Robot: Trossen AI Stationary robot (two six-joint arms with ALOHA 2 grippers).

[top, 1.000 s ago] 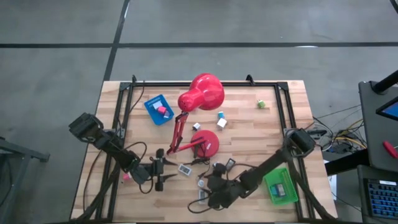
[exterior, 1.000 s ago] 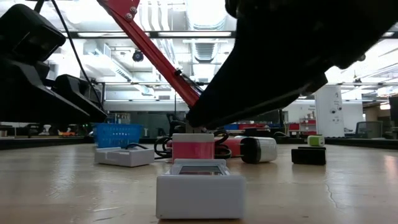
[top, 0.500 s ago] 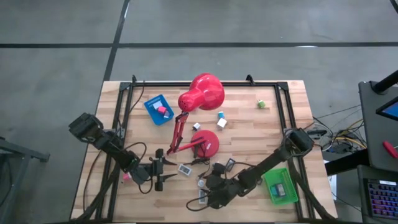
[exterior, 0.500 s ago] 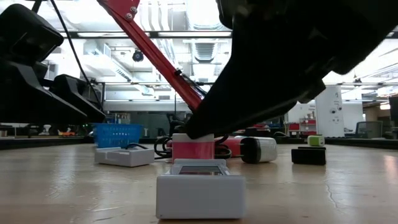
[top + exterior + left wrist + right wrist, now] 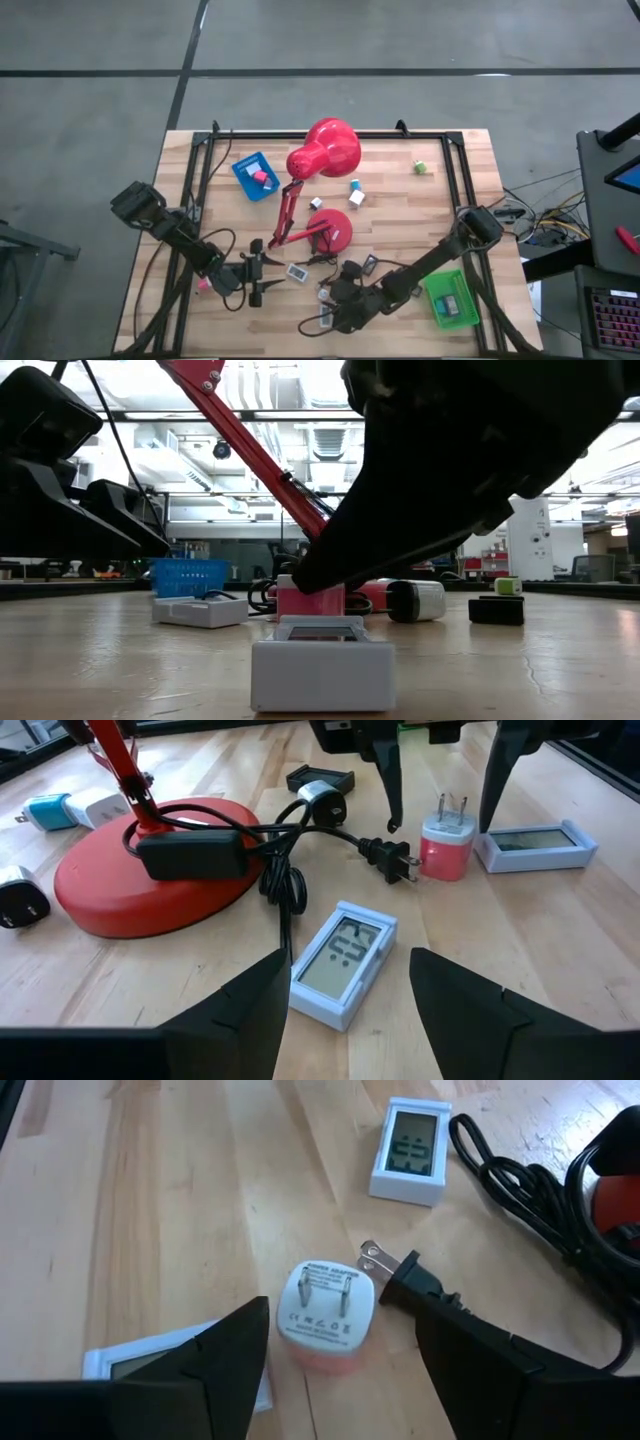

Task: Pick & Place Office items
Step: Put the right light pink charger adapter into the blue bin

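Hovering just above the small pink-and-white plug-in wall charger (image 5: pixel 324 1318), your right gripper (image 5: pixel 340 1365) has its fingers apart, straddling it, nothing clamped. On the table the charger sits around six o'clock from the round red lamp base (image 5: pixel 335 230). The black lamp plug (image 5: pixel 410 1280) touches the charger, so closing may snag its prongs or cord. Your left gripper (image 5: pixel 345 1005) waits, fingers apart, by the white rectangular digital clock (image 5: pixel 343 960).

A red desk lamp (image 5: pixel 325 150) stands mid-table with a black cord (image 5: pixel 300 840). Nearby, a pink-and-white plug adapter (image 5: pixel 325 1315) and a pale blue-white clock (image 5: pixel 345 960). Blue tray (image 5: pixel 250 172) far left, green tray (image 5: pixel 452 298) near right.
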